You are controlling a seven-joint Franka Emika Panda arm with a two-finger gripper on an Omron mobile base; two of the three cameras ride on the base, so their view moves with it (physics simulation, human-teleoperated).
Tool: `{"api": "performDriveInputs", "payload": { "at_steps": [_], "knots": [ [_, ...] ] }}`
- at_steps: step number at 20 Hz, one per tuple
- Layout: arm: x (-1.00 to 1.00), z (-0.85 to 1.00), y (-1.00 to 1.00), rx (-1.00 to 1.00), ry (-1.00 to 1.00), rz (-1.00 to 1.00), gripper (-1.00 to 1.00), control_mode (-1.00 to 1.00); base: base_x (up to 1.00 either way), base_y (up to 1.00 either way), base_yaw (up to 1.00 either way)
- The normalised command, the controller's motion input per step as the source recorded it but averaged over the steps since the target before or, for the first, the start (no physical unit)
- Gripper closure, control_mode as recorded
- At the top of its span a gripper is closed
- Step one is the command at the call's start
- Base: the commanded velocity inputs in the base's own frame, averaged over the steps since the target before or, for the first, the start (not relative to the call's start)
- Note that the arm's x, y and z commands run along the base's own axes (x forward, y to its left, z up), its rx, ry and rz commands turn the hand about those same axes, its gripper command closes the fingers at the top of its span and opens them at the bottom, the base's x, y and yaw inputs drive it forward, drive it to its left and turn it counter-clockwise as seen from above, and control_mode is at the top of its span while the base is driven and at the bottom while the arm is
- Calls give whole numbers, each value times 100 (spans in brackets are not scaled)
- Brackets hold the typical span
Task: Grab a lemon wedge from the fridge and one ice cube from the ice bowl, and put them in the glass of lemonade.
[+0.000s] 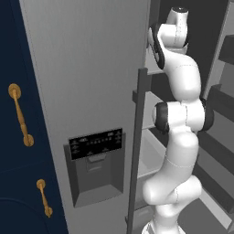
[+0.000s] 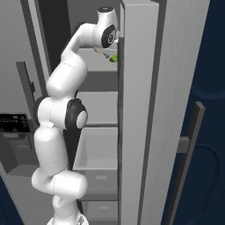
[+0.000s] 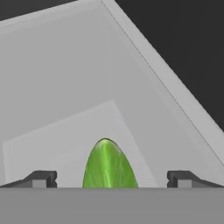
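Observation:
The fridge [image 1: 87,68] stands with its right door [image 2: 145,110] swung wide, and my arm reaches up onto an upper shelf. On that shelf lies the lemon wedge [image 3: 108,165], bright yellow-green and pointed; a sliver of the lemon wedge [image 2: 114,58] peeks out past the door's edge. My gripper [image 3: 109,178] is open, its fingertips [image 3: 41,178] standing one on each side of the wedge with clear gaps and no contact. The hand itself is partly hidden behind the door in the right base view. The ice cube, ice bowl and glass of lemonade are out of view.
Navy cabinets with brass handles [image 1: 20,114] flank the fridge on the left. The dispenser recess [image 1: 96,164] is in the shut left door. Grey shelves and a drawer [image 2: 96,154] lie below my hand. The open door's edge stands close to the right of the hand.

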Motion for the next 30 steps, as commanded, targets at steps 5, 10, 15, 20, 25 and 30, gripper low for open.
{"api": "performDriveInputs", "payload": {
  "at_steps": [5,10,15,20,25,30],
  "knots": [
    [0,-25,0,0,3,0,100,-100,0,0,0],
    [0,-18,0,0,5,0,100,-100,0,0,0],
    [0,-3,0,2,3,0,100,-100,0,0,0],
    [-31,-8,0,3,0,0,100,-100,0,0,0],
    [-79,-12,9,5,0,0,100,-100,0,0,0],
    [-49,-3,19,1,0,0,100,-100,0,0,0]
  ]
}}
